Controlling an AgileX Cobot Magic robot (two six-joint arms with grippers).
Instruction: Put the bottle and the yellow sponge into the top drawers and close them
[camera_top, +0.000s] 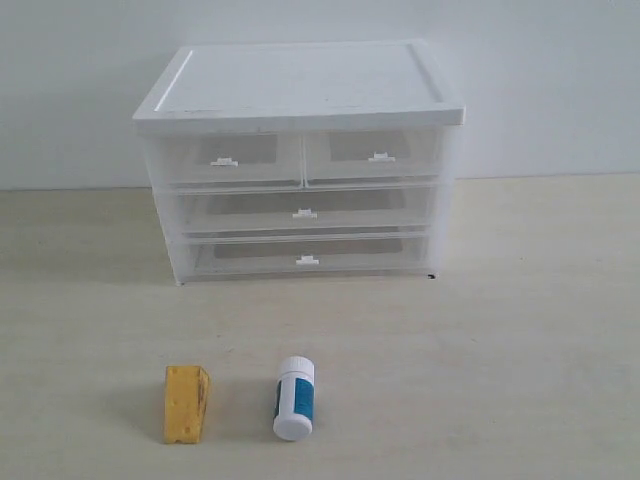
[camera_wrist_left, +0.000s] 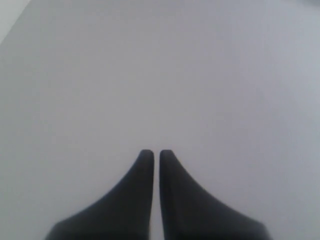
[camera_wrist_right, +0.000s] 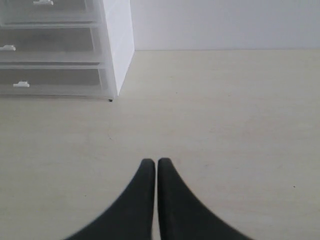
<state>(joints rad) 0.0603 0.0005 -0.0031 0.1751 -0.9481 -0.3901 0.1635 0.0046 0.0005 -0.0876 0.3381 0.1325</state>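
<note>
Our left gripper (camera_wrist_left: 155, 152) is clenched: its two dark fingers sit tip to tip with only a hairline slit between them and nothing in the grip. Beyond its tips there is only a plain pale surface, and we cannot tell what it is. Our right gripper (camera_wrist_right: 152, 161) is likewise pressed together and empty, hanging over the bare light table (camera_wrist_right: 225, 125). Ahead of it and off to one side stands the corner of the white cabinet (camera_wrist_right: 117, 40), well apart from the fingertips, with the wall (camera_wrist_right: 225, 22) behind it. In the exterior view the cabinet's two top drawers (camera_top: 228, 160) sit side by side under the white top, both pushed in with their fronts flush. Their small white tab handles (camera_top: 224, 161) face the open table, and the two full-width drawers (camera_top: 305, 212) below them are pushed in too. The bottle (camera_top: 294, 399) lies on its side on the table in front of the cabinet, well clear of it, with its length pointing toward the drawers. The yellow sponge (camera_top: 186, 403) rests near the bottle on the left arm's side, not touching it. Neither gripper shows in that view, so we cannot tell how far either object lies from the fingertips.
</note>
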